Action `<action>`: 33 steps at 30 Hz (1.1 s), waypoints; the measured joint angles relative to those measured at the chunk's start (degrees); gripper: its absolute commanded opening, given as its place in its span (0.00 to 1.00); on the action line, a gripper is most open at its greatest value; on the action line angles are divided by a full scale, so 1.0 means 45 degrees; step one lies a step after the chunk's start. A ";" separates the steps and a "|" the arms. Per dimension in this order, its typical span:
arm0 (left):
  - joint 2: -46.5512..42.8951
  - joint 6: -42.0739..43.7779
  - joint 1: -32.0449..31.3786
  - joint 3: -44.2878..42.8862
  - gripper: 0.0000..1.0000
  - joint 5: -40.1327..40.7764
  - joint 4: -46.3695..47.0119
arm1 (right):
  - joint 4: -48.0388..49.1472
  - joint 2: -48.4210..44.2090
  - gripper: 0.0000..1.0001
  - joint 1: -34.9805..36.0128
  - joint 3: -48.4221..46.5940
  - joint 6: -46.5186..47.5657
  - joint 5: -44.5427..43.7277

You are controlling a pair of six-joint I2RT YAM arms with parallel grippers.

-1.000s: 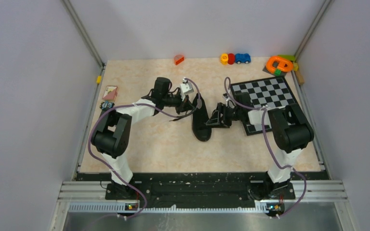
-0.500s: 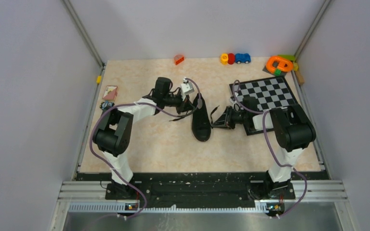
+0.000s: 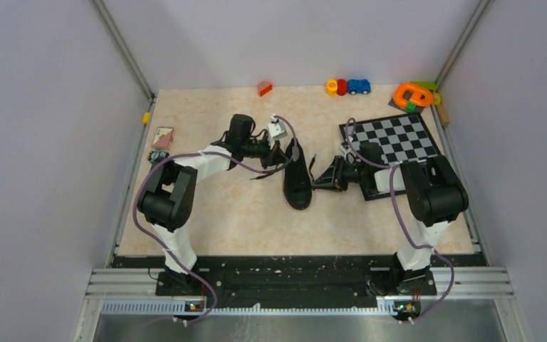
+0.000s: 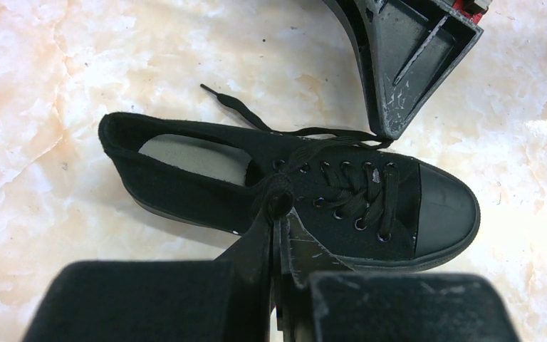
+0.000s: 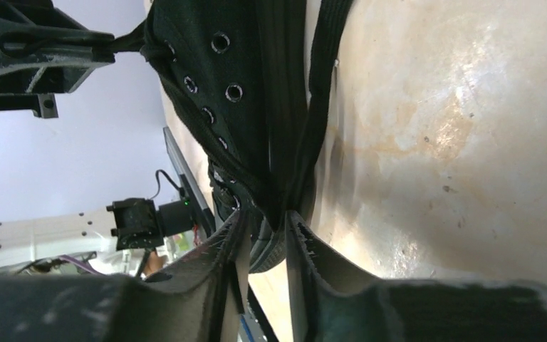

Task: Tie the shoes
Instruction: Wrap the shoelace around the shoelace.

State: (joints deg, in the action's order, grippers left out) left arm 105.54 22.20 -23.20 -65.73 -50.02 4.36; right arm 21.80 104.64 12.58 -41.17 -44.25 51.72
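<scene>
From above, the black sneaker (image 3: 298,182) lies mid-counter (image 3: 221,214), between the left end effector (image 3: 283,157) and the right end effector (image 3: 319,183). In the left wrist view, the left end effector is pinched narrow on the laces (image 4: 269,206) beside the eyelets. In the right wrist view, the right end effector is slightly open around a lace strand at the sneaker's side.

Both arms low, elbows bent, left tool (image 4: 278,224) and right tool (image 5: 266,217) face to face, fingers pinched close.

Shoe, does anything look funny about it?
Yes. The shoe is untied: one lace end trails loose on the table, and the left gripper pinches a lace, while the right gripper is slightly open around one.
</scene>
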 measured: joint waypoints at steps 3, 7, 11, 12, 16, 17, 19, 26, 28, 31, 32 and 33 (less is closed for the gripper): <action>0.0000 0.0000 0.0000 -0.0063 0.00 -0.0019 -0.0005 | -0.0350 -0.0170 0.30 0.0000 -0.0092 0.0121 -0.0049; 0.0005 0.0000 0.0000 -0.0146 0.00 -0.0029 0.0000 | -0.1020 -0.0175 0.30 0.0000 -0.0491 0.0379 -0.0209; 0.0005 0.0000 0.0000 -0.0160 0.00 -0.0024 -0.0005 | -0.1559 -0.0165 0.33 0.0000 -0.0777 0.0622 -0.0583; 0.0005 0.0000 0.0000 -0.0160 0.00 -0.0024 0.0000 | -0.1715 -0.0151 0.34 0.0000 -0.0831 0.0695 -0.0680; 0.0005 0.0000 0.0000 -0.0160 0.00 -0.0029 -0.0005 | -0.2263 -0.0068 0.40 0.0000 -0.1005 0.0923 -0.1141; 0.0005 0.0000 0.0000 -0.0160 0.00 -0.0029 -0.0005 | -0.2443 -0.0053 0.41 0.0000 -0.1054 0.0957 -0.1253; 0.0005 0.0005 0.0000 -0.0160 0.00 -0.0029 -0.0005 | -0.2735 -0.0049 0.42 0.0010 -0.1137 0.1103 -0.1452; 0.0005 0.0005 0.0000 -0.0160 0.00 -0.0029 -0.0005 | -0.2793 0.0102 0.41 0.0121 -0.1151 0.1005 -0.1574; 0.0005 0.0010 0.0000 -0.0160 0.00 -0.0029 -0.0005 | -0.2637 0.0180 0.38 0.0160 -0.1151 0.0782 -0.1511; 0.0005 0.0063 0.0000 -0.0160 0.00 -0.0029 -0.0010 | -0.2132 0.0296 0.32 0.0262 -0.1049 0.0253 -0.1452; 0.0005 0.0068 0.0000 -0.0165 0.00 -0.0024 -0.0010 | -0.1977 0.0321 0.30 0.0277 -0.1001 0.0121 -0.1433; 0.0005 0.0073 0.0000 -0.0175 0.00 -0.0029 -0.0015 | -0.1792 0.0350 0.29 0.0291 -0.0933 -0.0019 -0.1389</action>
State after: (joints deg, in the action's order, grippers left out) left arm 105.56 22.52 -23.20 -66.52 -50.15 4.29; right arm 13.74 106.21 13.89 -45.36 -44.34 45.47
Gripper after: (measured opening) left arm 0.014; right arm 0.335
